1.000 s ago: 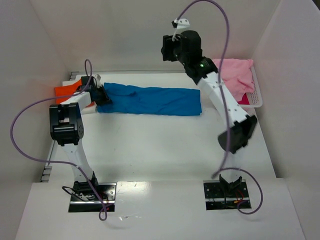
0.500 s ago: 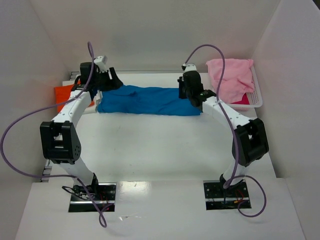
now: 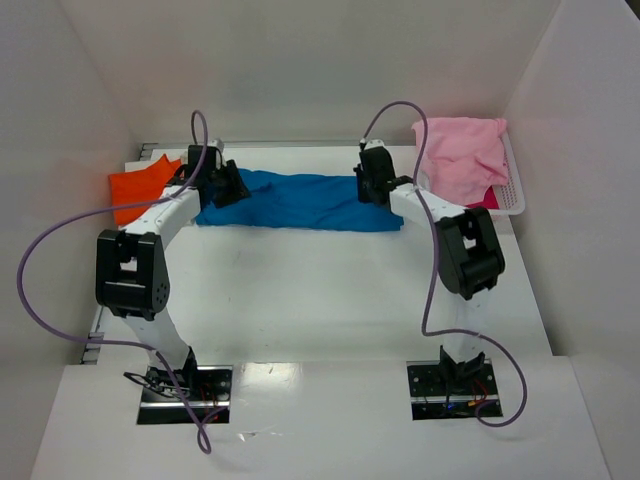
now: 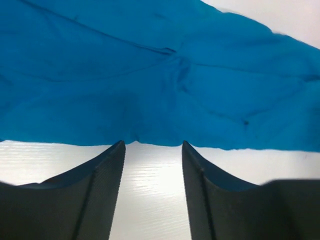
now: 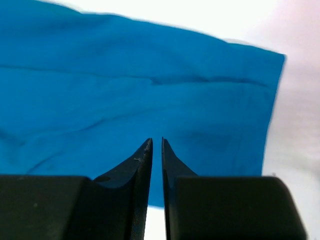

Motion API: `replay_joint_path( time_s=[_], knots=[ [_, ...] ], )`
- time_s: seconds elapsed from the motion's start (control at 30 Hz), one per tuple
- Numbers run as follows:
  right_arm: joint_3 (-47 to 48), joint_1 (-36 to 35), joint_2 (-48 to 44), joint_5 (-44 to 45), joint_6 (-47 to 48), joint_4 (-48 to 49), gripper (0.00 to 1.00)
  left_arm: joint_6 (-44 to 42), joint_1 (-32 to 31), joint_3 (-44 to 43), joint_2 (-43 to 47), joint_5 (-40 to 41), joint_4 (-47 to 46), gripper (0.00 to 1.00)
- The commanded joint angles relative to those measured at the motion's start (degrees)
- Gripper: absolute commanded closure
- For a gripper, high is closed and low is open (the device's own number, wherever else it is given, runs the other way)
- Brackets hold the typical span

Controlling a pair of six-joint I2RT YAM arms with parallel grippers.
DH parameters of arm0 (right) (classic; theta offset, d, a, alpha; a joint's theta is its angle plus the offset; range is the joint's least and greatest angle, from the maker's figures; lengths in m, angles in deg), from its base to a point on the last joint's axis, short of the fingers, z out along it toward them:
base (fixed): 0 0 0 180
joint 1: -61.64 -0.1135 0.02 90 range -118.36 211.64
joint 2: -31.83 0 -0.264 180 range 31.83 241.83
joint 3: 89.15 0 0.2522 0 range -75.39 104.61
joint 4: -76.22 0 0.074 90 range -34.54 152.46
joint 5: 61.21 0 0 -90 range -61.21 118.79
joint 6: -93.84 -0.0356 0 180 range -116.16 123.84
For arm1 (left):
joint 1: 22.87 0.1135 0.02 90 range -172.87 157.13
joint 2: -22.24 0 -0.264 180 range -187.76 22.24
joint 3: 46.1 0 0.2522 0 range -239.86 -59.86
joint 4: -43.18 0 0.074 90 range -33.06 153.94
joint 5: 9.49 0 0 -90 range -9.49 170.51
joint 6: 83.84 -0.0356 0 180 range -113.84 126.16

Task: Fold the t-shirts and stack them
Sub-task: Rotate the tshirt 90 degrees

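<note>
Left pincer point(image 4: 152, 144) released, fingers spread at the edge of the blue t-shirt point(image 4: 160, 75). Right pincer point(image 5: 156, 141) clenched to a sliver above its other end.

Reaches far forward with the left arm point(image 3: 130, 265) and the right arm point(image 3: 466, 252), elbows bent and raised above the bases, forearms angled inward toward each other. Holds the left gripper point(image 4: 152, 145) low, its two dark ribbed fingers point(image 4: 92, 200) spread, with a clear gap between the tips. Holds the right gripper point(image 5: 157, 141) low as well, its fingers drawn almost together, with only a thin slit between the tips. Sets each wrist close behind its jaws, the two grippers well apart from one another.
</note>
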Motion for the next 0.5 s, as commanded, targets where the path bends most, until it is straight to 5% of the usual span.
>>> replay_joint_path(
  time_s=[0.0,0.1,0.17,0.2,0.47],
  knots=[
    [5.5,0.6,3.9,-1.9,4.3,-1.4,0.82,5.5,0.3,-0.2,-0.6,5.0,-1.4,0.49],
    [6.6,1.1,5.2,-0.5,6.1,-1.4,0.83,7.2,0.3,-0.7,-2.4,5.6,-1.4,0.63],
    [7.2,1.1,5.9,0.1,6.7,-1.6,0.83,7.8,0.3,-1.1,-4.2,5.6,-1.4,0.94],
    [7.3,1.1,6.8,0.5,6.7,-2.0,0.83,7.8,0.3,-2.1,-5.3,5.6,-1.2,1.0],
    [7.2,1.6,10.6,0.4,6.7,-3.5,0.85,8.4,0.3,-4.1,-10.6,5.7,-0.6,1.0]
  ],
)
